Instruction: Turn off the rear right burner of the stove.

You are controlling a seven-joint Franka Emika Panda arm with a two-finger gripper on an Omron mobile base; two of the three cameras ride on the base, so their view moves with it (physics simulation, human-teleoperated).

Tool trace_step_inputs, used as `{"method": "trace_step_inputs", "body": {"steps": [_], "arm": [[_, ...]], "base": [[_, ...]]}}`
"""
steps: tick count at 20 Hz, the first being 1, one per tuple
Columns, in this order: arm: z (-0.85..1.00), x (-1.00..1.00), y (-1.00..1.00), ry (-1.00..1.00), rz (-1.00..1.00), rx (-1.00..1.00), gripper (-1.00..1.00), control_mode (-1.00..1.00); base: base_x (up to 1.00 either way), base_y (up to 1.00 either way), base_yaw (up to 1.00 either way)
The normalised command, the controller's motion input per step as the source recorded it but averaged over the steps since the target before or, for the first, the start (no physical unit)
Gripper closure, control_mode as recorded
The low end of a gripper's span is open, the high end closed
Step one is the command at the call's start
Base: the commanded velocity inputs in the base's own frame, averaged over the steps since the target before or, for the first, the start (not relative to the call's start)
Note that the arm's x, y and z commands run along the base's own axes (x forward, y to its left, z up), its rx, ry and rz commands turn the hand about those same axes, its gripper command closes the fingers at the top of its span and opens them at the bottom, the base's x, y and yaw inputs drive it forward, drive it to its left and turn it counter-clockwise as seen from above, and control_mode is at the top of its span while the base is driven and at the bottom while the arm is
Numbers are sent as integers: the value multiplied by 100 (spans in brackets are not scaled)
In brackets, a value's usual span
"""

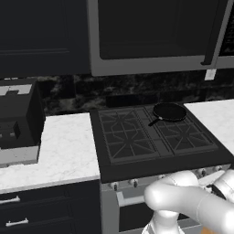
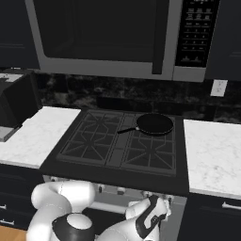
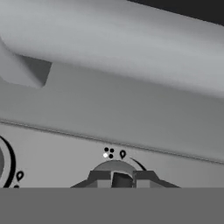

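The stove (image 1: 164,162) is a black four-burner range with a silver front. A small black frying pan (image 1: 169,111) sits on its rear right burner (image 1: 151,114). My arm reaches low in front of the range, and the hand (image 2: 151,215) is at the right end of the knob row. In the hand view my gripper (image 3: 122,179) is pressed up to the silver panel. Its two tips flank the dark grip of a round knob (image 3: 116,167) and look shut on it. A second knob (image 3: 2,162) shows at the left edge. The bar handle (image 3: 131,39) crosses above.
A dark boxy coffee machine stands on the white counter (image 1: 68,151) left of the stove. A microwave (image 2: 108,37) hangs above the cooktop. More white counter (image 2: 212,150) lies to the right, and dark drawers (image 1: 27,210) sit below on the left.
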Motion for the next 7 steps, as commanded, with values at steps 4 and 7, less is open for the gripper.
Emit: {"method": "trace_step_inputs", "body": {"steps": [4, 7], "arm": [[0, 0, 0, 0, 0, 3, 100, -100], [0, 0, 0, 0, 0, 0, 100, -100]], "base": [[0, 0, 0], [0, 0, 0]]}}
